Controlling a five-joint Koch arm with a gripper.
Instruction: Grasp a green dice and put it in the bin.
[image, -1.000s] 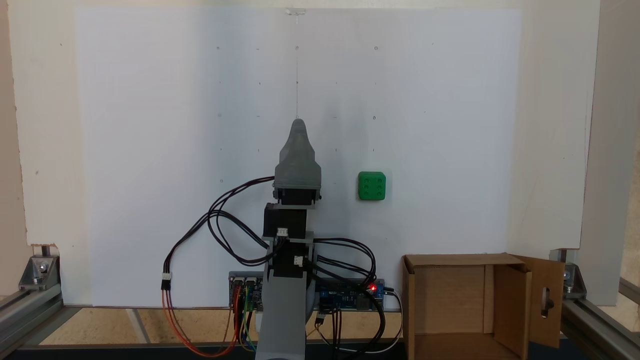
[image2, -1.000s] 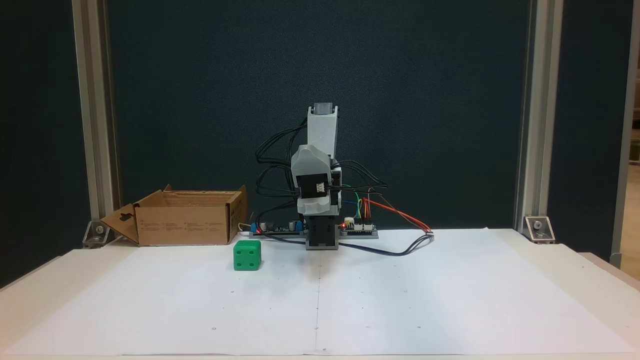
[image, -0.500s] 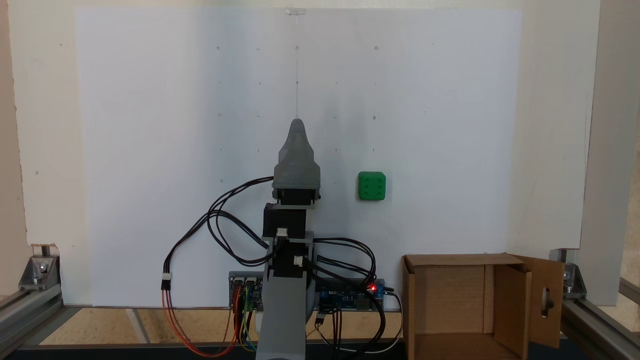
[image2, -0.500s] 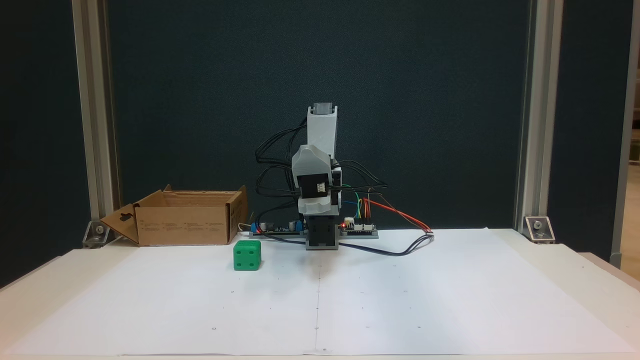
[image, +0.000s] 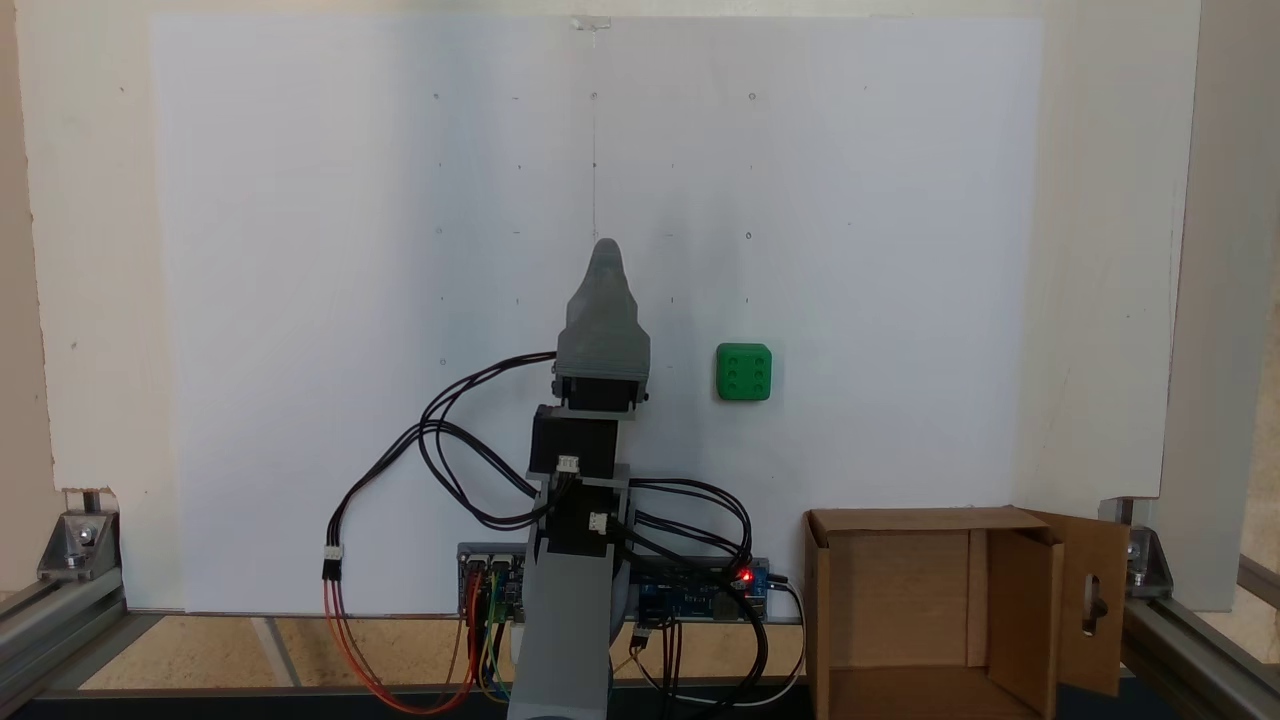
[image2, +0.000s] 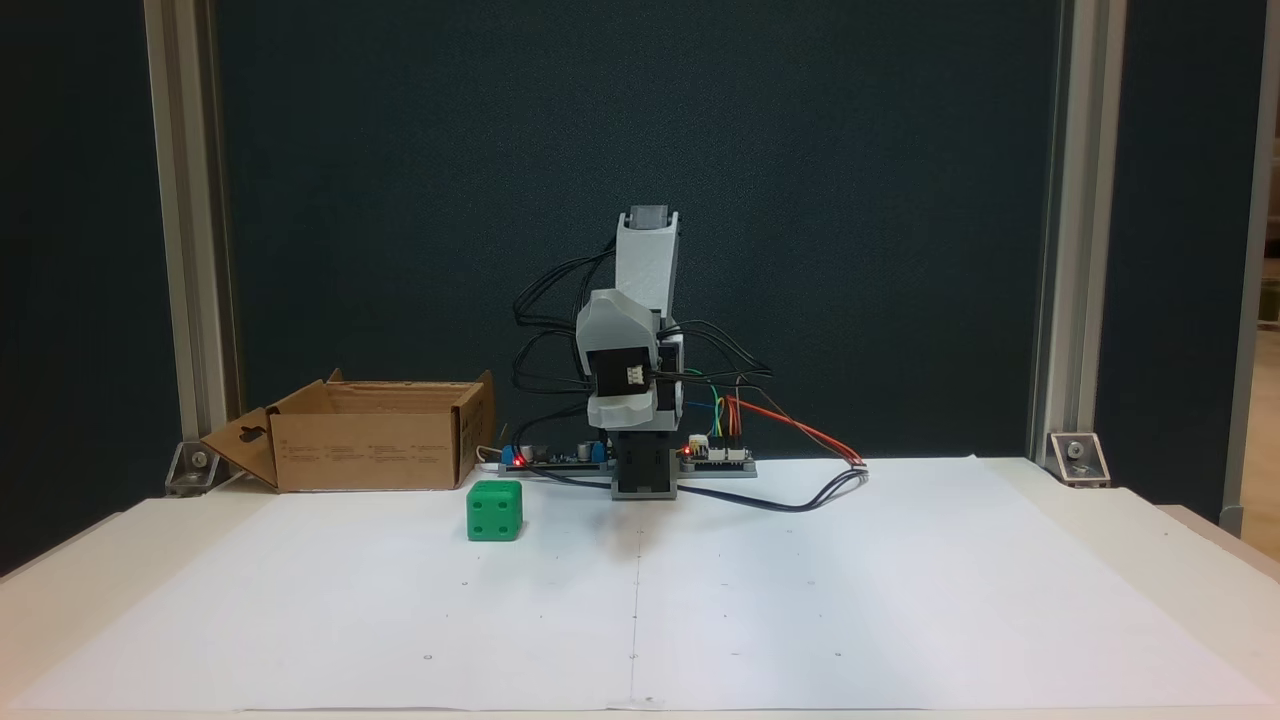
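- One green dice sits alone on the white paper sheet that covers the worktop, near the middle of the sheet and well apart from everything else; in a fixed view it rests flat, a four-pip face towards that camera.
- The bin stands at the worktop edge beside the arm's base, in the corner next to an aluminium post; its top is open, and one flap with a slot cutout hangs outwards.
- The arm is folded up over its base, and the jaws point out over the sheet, raised off it, beside the dice but not over it. From above only a single grey tip shows and from the front the tips are hidden, so I cannot tell whether the jaws are parted or closed. They hold nothing.
- Judging by its look, the dice is hard, light plastic: stiff, unlikely to deform or break, and somewhat slick on its smooth faces.
- Its rounded corners would let it squirt out of a diagonal pinch, so the best hold is probably on two opposite flat side faces, squarely and low on the body.
- Being light, it may slide on the paper if one jaw touches first.
- The task is at its start: dice not yet grasped.
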